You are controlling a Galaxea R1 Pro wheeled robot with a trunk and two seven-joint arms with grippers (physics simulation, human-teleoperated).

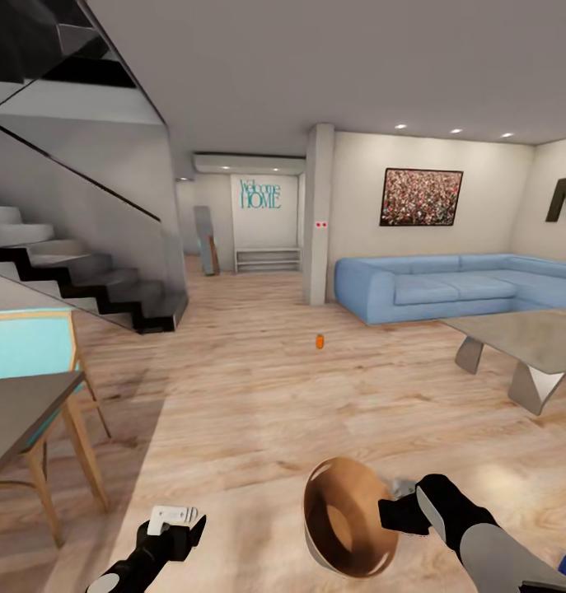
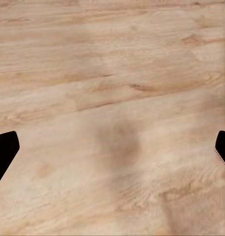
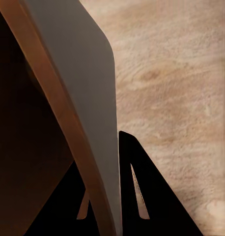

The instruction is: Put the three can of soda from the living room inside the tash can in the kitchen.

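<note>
Floor [image 1: 258,387] of light wood lies open from the robot toward 12 o'clock, bounded at 10 o'clock by a staircase [image 1: 77,272], at 9 o'clock by a table edge [image 1: 27,412] and chair [image 1: 35,346], at 2 o'clock by a blue sofa [image 1: 456,284] and a grey low table [image 1: 530,342]. One orange soda can [image 1: 320,341] stands alone on the boards at 12 o'clock, well apart from both arms. One trash can [image 1: 348,515], brown inside, hangs tilted at the right gripper [image 3: 115,206], whose fingers pinch its rim wall. Left gripper [image 2: 112,152]: fingers spread wide, nothing between.
</note>
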